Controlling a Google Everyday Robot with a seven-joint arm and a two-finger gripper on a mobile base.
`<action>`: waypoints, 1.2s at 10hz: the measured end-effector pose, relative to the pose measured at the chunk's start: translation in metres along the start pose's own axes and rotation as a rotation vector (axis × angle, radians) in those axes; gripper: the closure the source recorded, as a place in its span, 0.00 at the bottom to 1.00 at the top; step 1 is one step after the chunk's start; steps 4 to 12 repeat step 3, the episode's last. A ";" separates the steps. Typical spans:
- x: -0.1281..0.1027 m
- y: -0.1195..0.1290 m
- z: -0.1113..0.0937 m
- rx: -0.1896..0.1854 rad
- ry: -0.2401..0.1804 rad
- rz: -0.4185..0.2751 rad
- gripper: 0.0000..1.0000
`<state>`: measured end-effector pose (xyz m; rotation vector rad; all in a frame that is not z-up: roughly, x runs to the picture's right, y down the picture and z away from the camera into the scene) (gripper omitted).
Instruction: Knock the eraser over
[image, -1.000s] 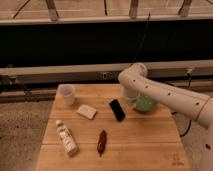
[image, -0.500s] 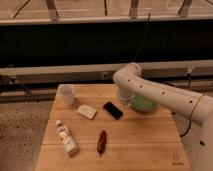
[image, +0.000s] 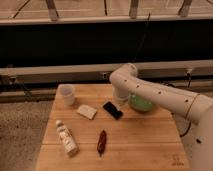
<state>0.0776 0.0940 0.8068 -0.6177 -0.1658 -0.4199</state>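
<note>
The eraser (image: 113, 110) is a small black block lying flat on the wooden table (image: 145, 140), near its middle and a little toward the back. My white arm comes in from the right and bends down just behind the eraser. The gripper (image: 119, 98) hangs at the arm's end, right behind and slightly right of the eraser, close above the table. I cannot make out contact between them.
A translucent cup (image: 66, 94) stands at the back left. A pale cream block (image: 87, 111) lies left of the eraser. A green bowl (image: 141, 103) sits right of the gripper. A white bottle (image: 66, 138) and a slim red-brown object (image: 101, 142) lie near the front.
The eraser lay flat in front of the gripper a second ago; it has turned a little and still lies flat. The gripper has moved a little to the left.
</note>
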 end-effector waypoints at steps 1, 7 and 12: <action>-0.002 -0.002 0.001 0.003 -0.005 -0.007 1.00; -0.006 -0.004 0.002 0.004 -0.011 -0.021 1.00; -0.006 -0.004 0.002 0.004 -0.011 -0.021 1.00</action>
